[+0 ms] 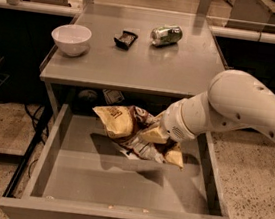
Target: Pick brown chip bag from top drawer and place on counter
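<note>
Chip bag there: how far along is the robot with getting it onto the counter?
Done: the top drawer is open and the brown chip bag hangs clear of its floor, shadow beneath. In hand: the gripper holds the bag over the drawer, lower than the counter. Left: raising it and setting it on the counter.

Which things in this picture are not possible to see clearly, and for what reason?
- Camera view, end effector: it holds the brown chip bag above the top drawer floor, but the foil covers its tip.
- Camera view, arm: the right edge cuts it off.
- Camera view, objects under the counter: too dark to identify.
- Camera view, the bag's lettering: too small to read.
</note>
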Robot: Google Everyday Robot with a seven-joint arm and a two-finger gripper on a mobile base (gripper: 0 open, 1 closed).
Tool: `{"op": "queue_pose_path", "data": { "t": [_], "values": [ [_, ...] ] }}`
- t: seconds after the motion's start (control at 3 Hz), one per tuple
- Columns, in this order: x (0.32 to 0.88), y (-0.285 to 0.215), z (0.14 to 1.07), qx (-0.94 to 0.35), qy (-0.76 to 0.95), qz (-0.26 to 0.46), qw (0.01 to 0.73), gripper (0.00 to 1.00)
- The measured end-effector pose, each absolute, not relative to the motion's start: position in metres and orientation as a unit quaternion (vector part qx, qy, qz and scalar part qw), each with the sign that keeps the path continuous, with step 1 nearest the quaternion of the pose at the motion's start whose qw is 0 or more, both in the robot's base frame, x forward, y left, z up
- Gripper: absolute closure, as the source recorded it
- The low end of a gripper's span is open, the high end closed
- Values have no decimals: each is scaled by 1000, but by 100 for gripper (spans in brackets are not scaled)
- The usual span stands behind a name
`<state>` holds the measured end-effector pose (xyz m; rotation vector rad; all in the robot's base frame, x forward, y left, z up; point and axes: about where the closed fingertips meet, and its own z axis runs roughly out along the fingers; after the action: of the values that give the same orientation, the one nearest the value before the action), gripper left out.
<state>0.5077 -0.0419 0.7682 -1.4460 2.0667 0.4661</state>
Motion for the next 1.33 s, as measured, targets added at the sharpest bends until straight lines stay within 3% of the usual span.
{"op": "queue_pose_path", "data": {
  "t": [0.67, 1.33],
  "values": [
    [512, -56, 821, -556, 766, 118, 301, 100],
    [521, -77, 948, -586, 706, 42, 396, 100]
  ]
}}
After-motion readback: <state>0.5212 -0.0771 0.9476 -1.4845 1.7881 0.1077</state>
